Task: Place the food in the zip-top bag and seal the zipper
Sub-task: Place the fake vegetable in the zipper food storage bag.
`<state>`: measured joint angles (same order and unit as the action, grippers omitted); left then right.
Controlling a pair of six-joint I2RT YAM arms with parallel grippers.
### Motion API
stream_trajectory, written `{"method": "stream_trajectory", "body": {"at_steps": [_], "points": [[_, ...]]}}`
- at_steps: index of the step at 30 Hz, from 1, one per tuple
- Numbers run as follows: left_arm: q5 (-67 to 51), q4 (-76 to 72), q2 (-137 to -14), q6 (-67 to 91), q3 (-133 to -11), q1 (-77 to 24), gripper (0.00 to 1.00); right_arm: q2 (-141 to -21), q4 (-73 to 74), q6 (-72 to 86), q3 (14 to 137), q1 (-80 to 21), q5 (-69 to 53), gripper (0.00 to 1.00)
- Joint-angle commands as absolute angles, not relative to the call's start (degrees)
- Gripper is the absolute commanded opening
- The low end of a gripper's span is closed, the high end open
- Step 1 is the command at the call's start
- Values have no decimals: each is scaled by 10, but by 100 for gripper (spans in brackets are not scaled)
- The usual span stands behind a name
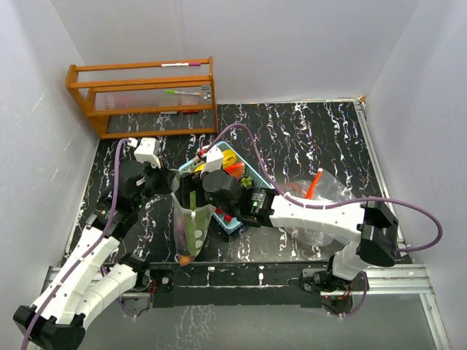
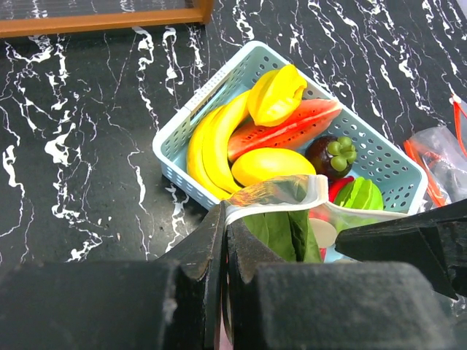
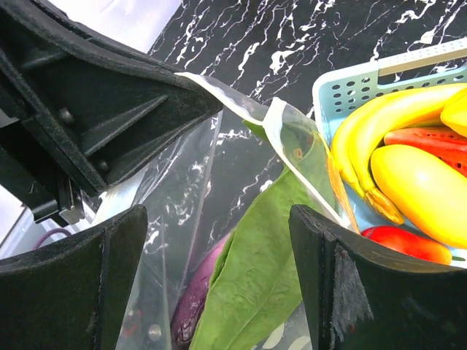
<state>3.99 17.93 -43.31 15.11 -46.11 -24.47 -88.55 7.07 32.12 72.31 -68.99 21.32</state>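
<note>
A clear zip-top bag [image 1: 191, 222] hangs open beside the light-blue basket [image 1: 232, 221]. My left gripper [image 1: 169, 184] is shut on the bag's rim [image 2: 281, 191], holding the mouth open. Inside the bag lie a green leaf [image 3: 263, 292] and a purple aubergine [image 3: 195, 300]. My right gripper [image 3: 219, 284] is open and empty just over the bag's mouth, its fingers either side of the leaf. The basket [image 2: 182, 124] holds yellow bananas [image 2: 211, 142], a watermelon slice [image 2: 288, 127], a yellow mango [image 2: 270, 166], a yellow piece [image 2: 276, 95], a dark fruit [image 2: 330, 154] and a green piece [image 2: 357, 195].
A wooden rack [image 1: 142, 95] with pens stands at the back left. A second clear bag [image 1: 321, 191] with an orange strip lies to the right of the basket, under my right arm. White walls close in the black marbled table [image 1: 306, 131].
</note>
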Motion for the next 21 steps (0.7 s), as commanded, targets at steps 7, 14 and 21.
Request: {"method": "stream_trajectory", "body": {"at_steps": [7,14,21], "points": [[31,142,-437,165,-480,-236,0,-995,125,389,848,-697,328,82],[44,155,-420,158,-463,-236,0,-1005,111,406,835,-694,354,83],[60,156,-421,152,-453,-236,0,-901,-1,369,760,-694,295,82]]}}
